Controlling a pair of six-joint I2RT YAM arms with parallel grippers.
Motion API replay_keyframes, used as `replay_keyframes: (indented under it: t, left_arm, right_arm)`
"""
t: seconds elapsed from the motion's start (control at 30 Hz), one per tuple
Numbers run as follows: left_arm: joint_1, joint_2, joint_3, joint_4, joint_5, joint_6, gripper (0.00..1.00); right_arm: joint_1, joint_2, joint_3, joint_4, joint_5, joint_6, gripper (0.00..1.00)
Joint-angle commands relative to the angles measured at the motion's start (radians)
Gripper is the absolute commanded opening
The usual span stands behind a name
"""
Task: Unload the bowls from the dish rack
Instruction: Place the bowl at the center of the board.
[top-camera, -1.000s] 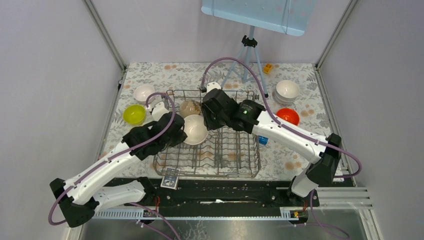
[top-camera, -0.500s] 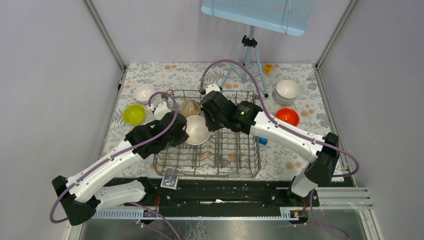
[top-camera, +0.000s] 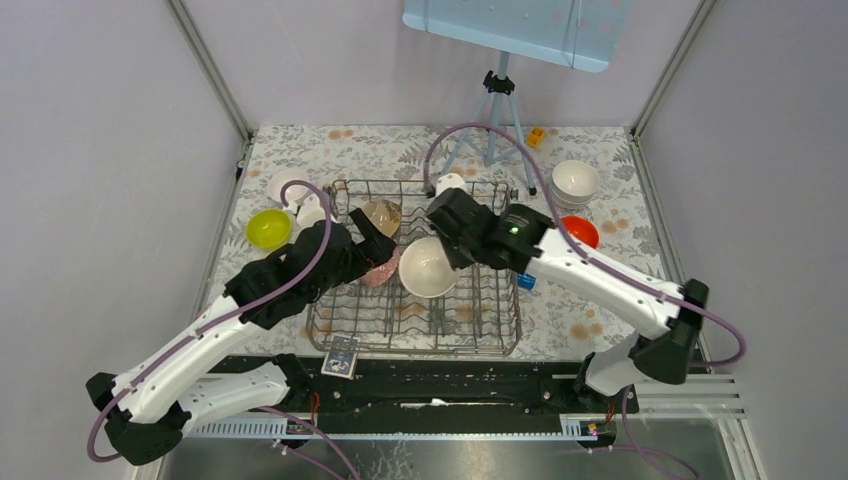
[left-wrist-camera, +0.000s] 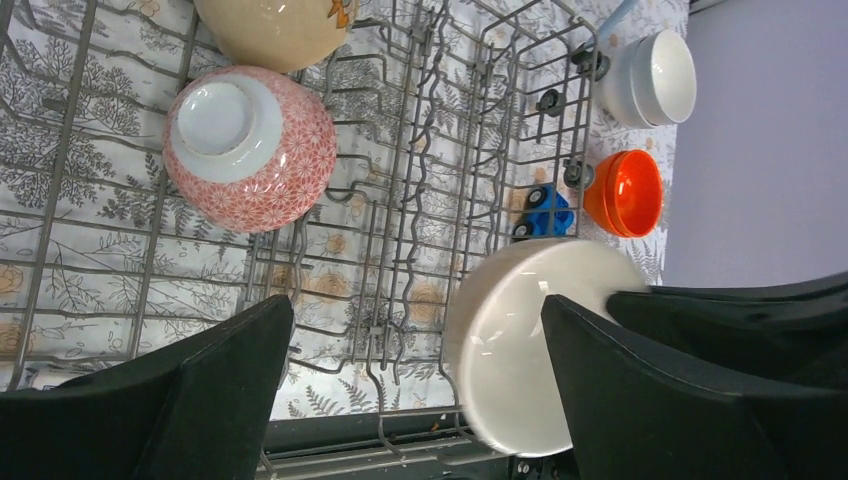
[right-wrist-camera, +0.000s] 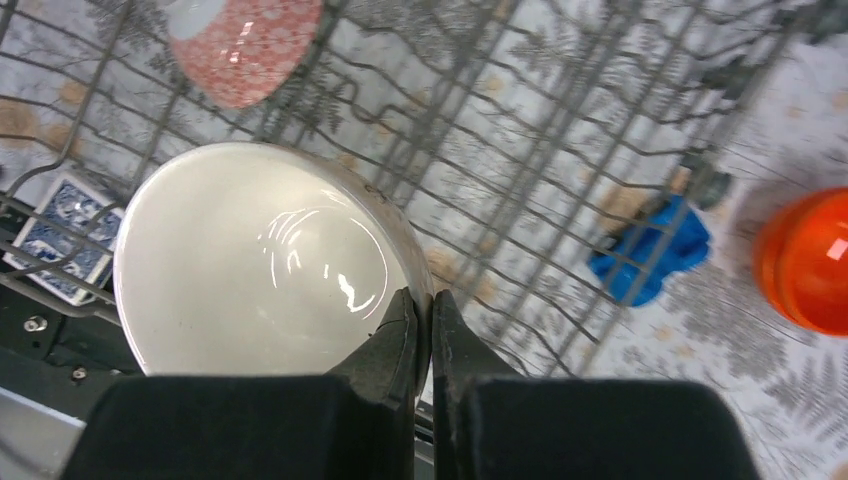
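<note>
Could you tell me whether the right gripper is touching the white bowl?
Touching: right wrist view shows the right gripper clamped on the white bowl at its rim.

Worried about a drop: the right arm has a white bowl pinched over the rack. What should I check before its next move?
1. Grip: right gripper shut on white bowl rim: ok.
2. Bowl free of dish rack tines: cannot tell.
3. Rightward path: blue block lies beside the rack, well below the bowl, not in the way: ok.
4. Bare tablecloth near orange bowl: ok.
5. left gripper open by pink bowl, not holding: ok.
</note>
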Motion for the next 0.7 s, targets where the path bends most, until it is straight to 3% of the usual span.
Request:
replay_keyframes:
  t: [0.0,0.13,0.3,0.5,0.67]
  left_arm:
    - [0.005,-0.058,0.015,0.073,-0.031,0.075,0.99]
    - [0.004,-0.088,-0.011,0.099,-0.067,0.115,0.99]
    - [0.004,-0.082,-0.048,0.099,-0.071,0.116,0.99]
    - [0.004,-0.113,-0.137,0.15,-0.089,0.093,0.99]
    - [0.005,-0.111,-0.186,0.184,-0.03,0.064,0.99]
  right_arm:
    - [-0.083,-0.193,0.0,-0.088,0.152,-0.031,0.0]
    - [-0.322,-0.312,-0.051,-0.102,0.151,-0.064,0.0]
    - [-0.7,-0.461,-0.216,0.01,0.055,-0.027,0.0]
    - [-0.963,-0.584,-0.459,0.114,0.016,0.167,0.0]
    - [-1.089,-0.632,-0.577,0.154,0.047,0.295,0.0]
